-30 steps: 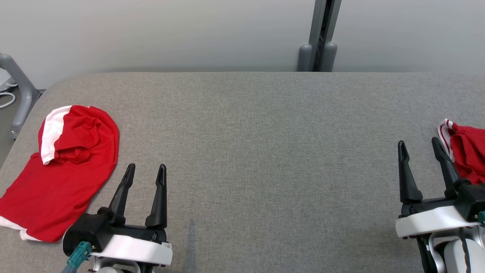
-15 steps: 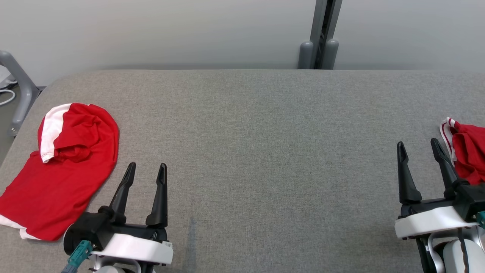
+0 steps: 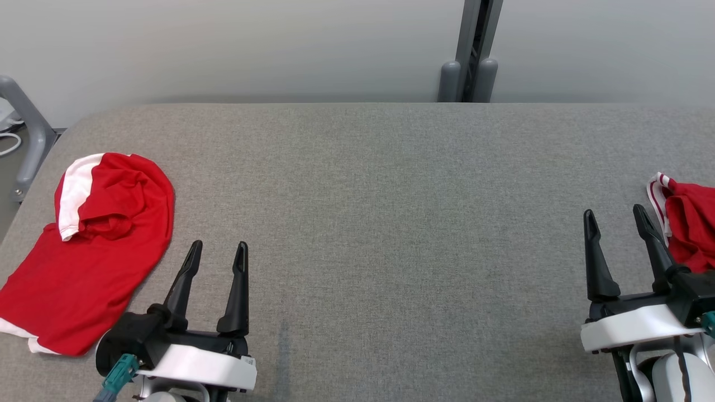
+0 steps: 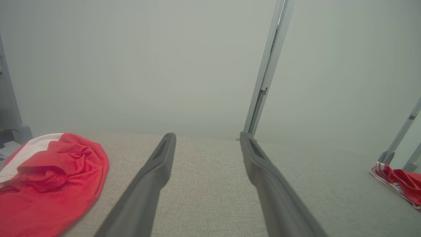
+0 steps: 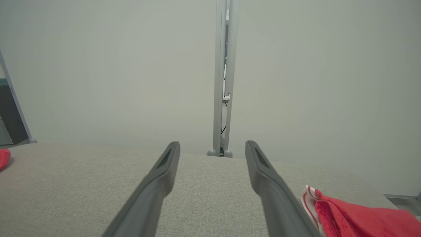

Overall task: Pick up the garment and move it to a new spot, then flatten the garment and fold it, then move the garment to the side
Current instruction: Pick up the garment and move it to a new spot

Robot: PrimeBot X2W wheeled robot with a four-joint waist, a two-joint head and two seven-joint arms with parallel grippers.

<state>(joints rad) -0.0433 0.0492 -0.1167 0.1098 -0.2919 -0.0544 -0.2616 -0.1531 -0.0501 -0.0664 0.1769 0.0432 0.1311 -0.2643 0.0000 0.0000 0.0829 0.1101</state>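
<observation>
Left gripper [image 3: 218, 247]: near left, fingers spread wide, nothing between them, above bare counter [image 3: 391, 195].
Right gripper [image 3: 613, 213]: near right, fingers also wide apart and empty; whether its outer finger touches cloth cannot be told.
Left garment [image 3: 111, 223]: red with a white band, lying loosely folded on the counter's left end, just beside the left gripper.
Right garment [image 3: 692, 223]: red, crumpled, with a striped white edge, at the counter's right end, just beside the right gripper.
Counter: grey fabric, bare between the two garments.
Post [image 3: 472, 56]: grey, upright behind the far edge.

Grey fabric table [image 3: 357, 184], pale wall [image 3: 223, 44], 1 grey post [image 3: 471, 33] (upright, behind)
</observation>
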